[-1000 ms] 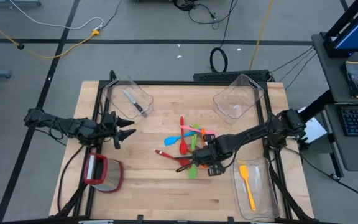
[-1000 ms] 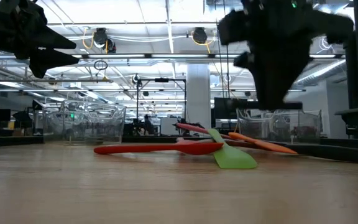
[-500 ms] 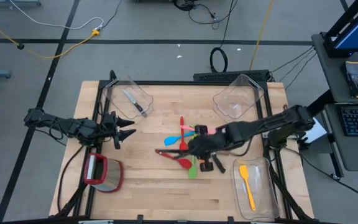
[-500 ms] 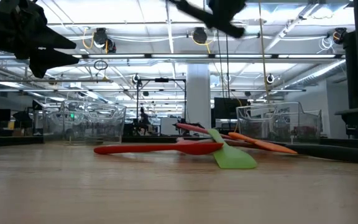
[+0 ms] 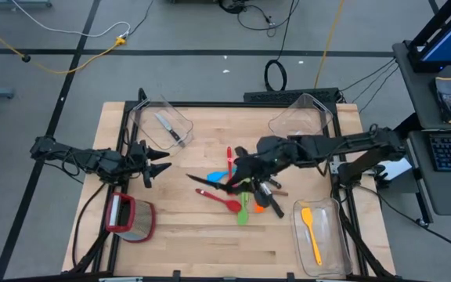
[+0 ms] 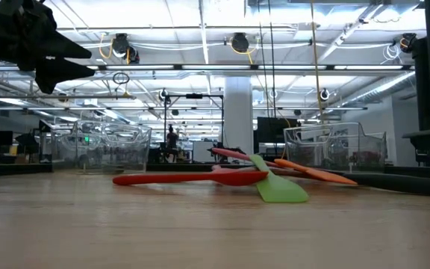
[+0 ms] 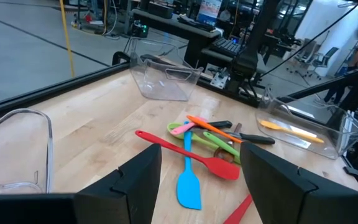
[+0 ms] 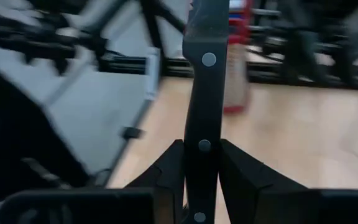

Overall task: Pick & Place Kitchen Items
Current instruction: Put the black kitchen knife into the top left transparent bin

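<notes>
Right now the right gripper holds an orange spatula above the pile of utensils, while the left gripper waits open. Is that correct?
Not quite: the right gripper is shut on a black-handled knife, as the right wrist view shows. The left gripper does wait open.

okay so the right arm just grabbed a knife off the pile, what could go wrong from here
The right claw pinches the black-handled knife only low on its handle, so it may swivel or slip in transit.

The knife hangs above the utensil pile; dropped, it could scatter the red spatula and the rest.

The left claw waits open near the bin already holding a knife; paths might cross.
</notes>
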Motion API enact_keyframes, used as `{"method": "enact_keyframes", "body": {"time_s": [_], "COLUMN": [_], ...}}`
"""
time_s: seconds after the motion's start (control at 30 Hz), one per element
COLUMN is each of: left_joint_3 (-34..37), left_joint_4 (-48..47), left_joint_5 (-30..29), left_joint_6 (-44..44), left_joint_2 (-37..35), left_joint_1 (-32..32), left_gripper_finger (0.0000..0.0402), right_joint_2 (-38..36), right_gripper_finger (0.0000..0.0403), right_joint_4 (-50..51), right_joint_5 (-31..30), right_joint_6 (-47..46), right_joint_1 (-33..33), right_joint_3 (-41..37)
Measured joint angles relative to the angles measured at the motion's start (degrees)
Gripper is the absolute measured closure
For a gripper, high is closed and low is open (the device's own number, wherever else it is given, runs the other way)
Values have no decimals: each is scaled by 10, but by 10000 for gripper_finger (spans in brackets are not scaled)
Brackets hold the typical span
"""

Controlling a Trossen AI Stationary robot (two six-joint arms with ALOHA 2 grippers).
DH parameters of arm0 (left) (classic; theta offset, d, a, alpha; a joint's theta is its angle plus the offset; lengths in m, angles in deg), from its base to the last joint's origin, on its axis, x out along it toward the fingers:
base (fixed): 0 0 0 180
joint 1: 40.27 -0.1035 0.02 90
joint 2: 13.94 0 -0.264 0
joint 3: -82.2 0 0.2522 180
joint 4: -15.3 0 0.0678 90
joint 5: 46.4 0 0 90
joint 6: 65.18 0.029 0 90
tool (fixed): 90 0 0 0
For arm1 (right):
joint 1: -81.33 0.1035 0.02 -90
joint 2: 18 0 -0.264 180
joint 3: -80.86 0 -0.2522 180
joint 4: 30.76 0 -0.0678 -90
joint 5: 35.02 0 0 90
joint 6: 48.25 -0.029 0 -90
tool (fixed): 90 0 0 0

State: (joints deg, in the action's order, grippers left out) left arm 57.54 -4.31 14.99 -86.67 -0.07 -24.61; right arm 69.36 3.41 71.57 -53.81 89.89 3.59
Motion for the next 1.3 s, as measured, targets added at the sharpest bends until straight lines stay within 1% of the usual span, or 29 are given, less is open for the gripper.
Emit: {"method": "enact_keyframes", "body": {"time_s": [0.1,0.3,0.43,0.57,0.73,0.83,0.97,1.03,1.1,1.3], "left_joint_3": [0,0,0,0,0,0,0,0,0,0], "left_joint_4": [0,0,0,0,0,0,0,0,0,0], "left_joint_5": [0,0,0,0,0,0,0,0,0,0], "left_joint_6": [0,2,2,2,2,2,3,3,2,2], "left_joint_2": [0,0,0,0,0,0,0,0,0,0], "left_joint_1": [0,0,0,0,0,0,0,0,0,0], "left_gripper_finger": [179,179,179,179,179,179,179,179,179,179], "right_joint_2": [3,5,4,5,5,5,4,5,4,4], "right_gripper_finger": [336,336,336,336,336,336,336,336,336,336], "right_joint_4": [-41,-156,-272,-420,-617,-736,-854,-891,-908,-902], "right_joint_5": [63,163,226,270,274,270,260,255,255,254], "right_joint_6": [-12,-51,-96,-153,-232,-262,-286,-294,-297,-298], "right_joint_1": [-9,-24,-33,-40,-45,-45,-45,-45,-45,-45], "right_joint_3": [-2,-31,-64,-111,-178,-214,-250,-260,-264,-264]}}
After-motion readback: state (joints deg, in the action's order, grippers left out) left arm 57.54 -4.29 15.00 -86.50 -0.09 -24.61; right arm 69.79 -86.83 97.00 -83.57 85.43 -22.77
